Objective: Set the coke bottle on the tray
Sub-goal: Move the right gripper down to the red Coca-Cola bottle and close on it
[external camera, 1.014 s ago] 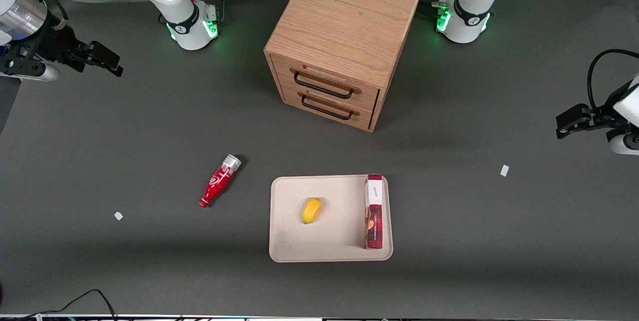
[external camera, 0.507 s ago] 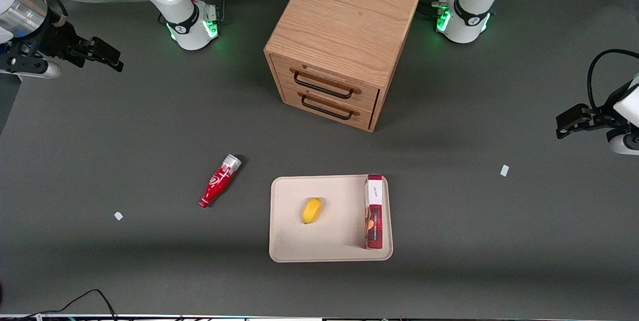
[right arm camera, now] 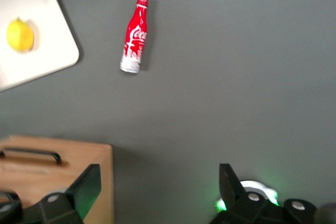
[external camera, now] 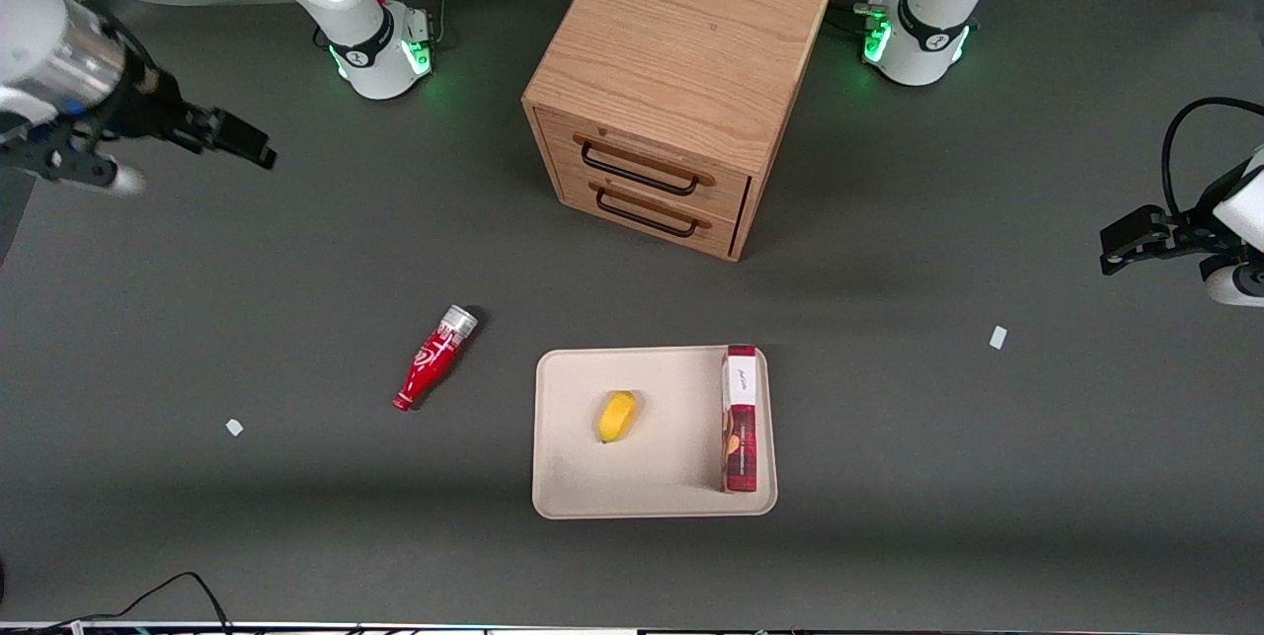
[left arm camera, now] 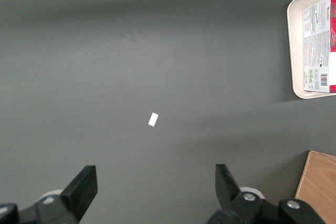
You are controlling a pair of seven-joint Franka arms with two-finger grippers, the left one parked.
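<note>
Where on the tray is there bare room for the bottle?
The tray is bare between the lemon and its rim nearest the bottle, and along its near edge. The box crowds the parked arm's side. The end effector, open, hangs farther back, above bare table.

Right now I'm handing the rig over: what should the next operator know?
Gripper: open, empty, high over the table toward the working arm's end, well away from the bottle.
Bottle: lying on the table beside the tray, apart from it.
Tray holds a lemon and a box, with bare space between them.
Done: nothing.
Left: reach, grasp, lift, place on tray.
</note>
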